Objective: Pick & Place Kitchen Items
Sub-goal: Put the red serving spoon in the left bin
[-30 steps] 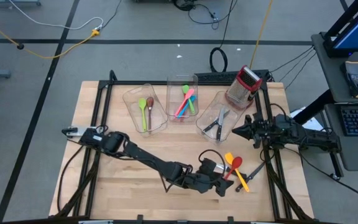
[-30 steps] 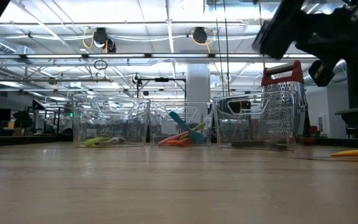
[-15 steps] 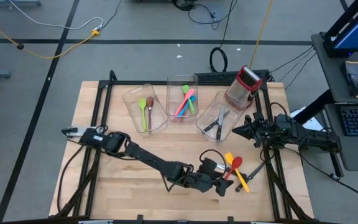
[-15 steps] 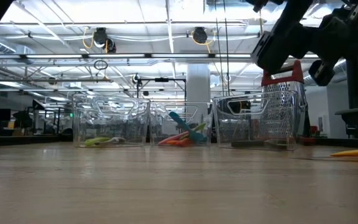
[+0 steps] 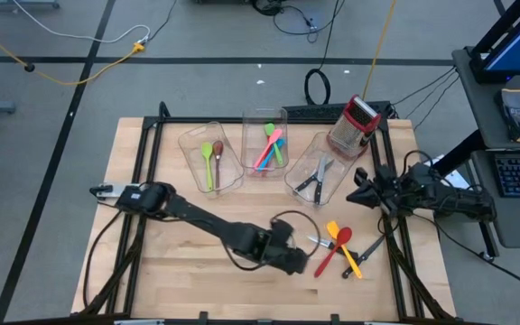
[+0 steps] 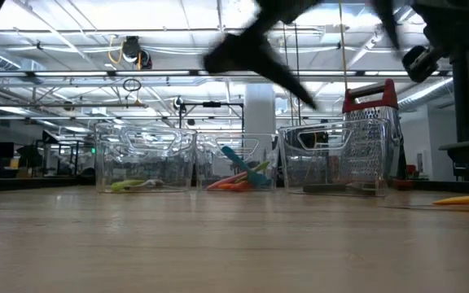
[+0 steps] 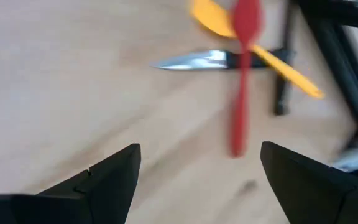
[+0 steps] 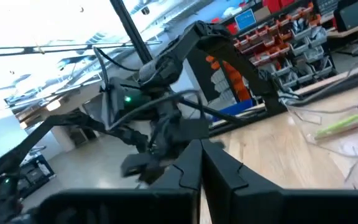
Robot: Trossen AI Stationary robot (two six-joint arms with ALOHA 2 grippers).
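Note:
Loose utensils lie flat on the table's near right part: a red spoon (image 5: 331, 250), a yellow spatula (image 5: 342, 246), a steel knife (image 5: 318, 241) and a black-handled knife (image 5: 369, 246). My left gripper (image 5: 301, 262) hangs open just left of them and touches nothing. Its wrist view shows the red spoon (image 7: 243, 74), the yellow spatula (image 7: 253, 45) and the knife blade (image 7: 194, 60) ahead of the spread fingers. My right gripper (image 5: 357, 190) waits shut by the table's right edge. More spoons and knives lie in three clear bins.
Three clear bins stand in a row at the far side: left bin (image 5: 209, 155), middle bin (image 5: 266, 142), right bin (image 5: 319, 170). A red-topped metal grater (image 5: 354, 125) stands beside the right bin. Bare wood lies on the table's near left (image 5: 179, 271).
My left gripper has drawn back from the red spoon toward the table's left, quickly, blurring in the low view. My right gripper has pulled slightly toward the table's right edge. The utensils have stayed where they were.

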